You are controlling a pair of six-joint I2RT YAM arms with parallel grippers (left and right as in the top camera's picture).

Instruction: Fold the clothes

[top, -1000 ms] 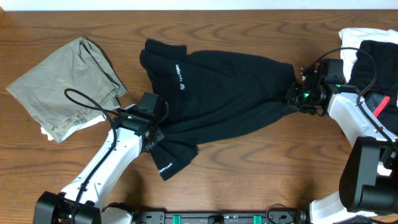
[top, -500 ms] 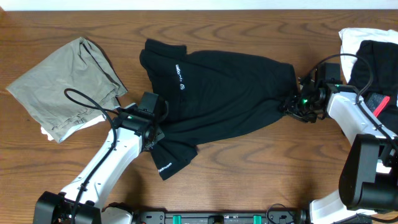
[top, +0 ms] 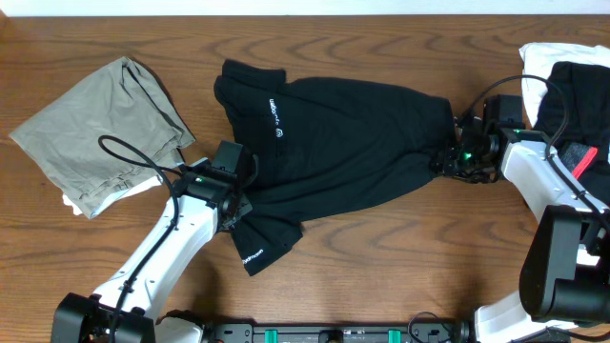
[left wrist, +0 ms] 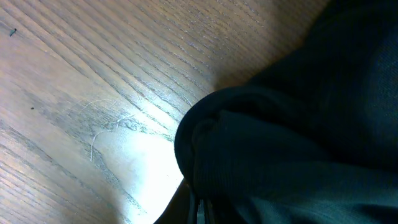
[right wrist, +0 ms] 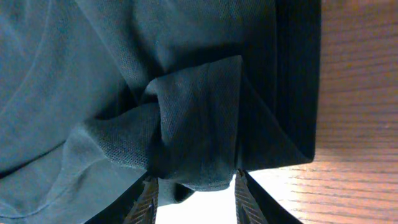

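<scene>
The black garment point(top: 334, 143) with small white logo marks lies spread across the middle of the table. My left gripper point(top: 235, 202) sits at its lower left edge. In the left wrist view a bunched black fold point(left wrist: 261, 143) runs into my shut left gripper point(left wrist: 202, 214). My right gripper point(top: 446, 160) is at the garment's right end. In the right wrist view a rolled fold point(right wrist: 193, 124) lies between the parted fingers point(right wrist: 149, 196), with bright light showing between them below the cloth, so the right gripper point(right wrist: 194, 190) is open around the fold.
An olive-grey garment point(top: 100, 133) lies at the far left with a white piece point(top: 71, 202) under it. At the right edge a white garment point(top: 543, 62) carries a black one point(top: 581, 95) with a red band point(top: 583, 157). Bare wooden table point(top: 381, 257) lies in front.
The right gripper's jaws have spread wider and shifted slightly down; the garment's right end has slackened a little. The left arm and its grip are unchanged.
</scene>
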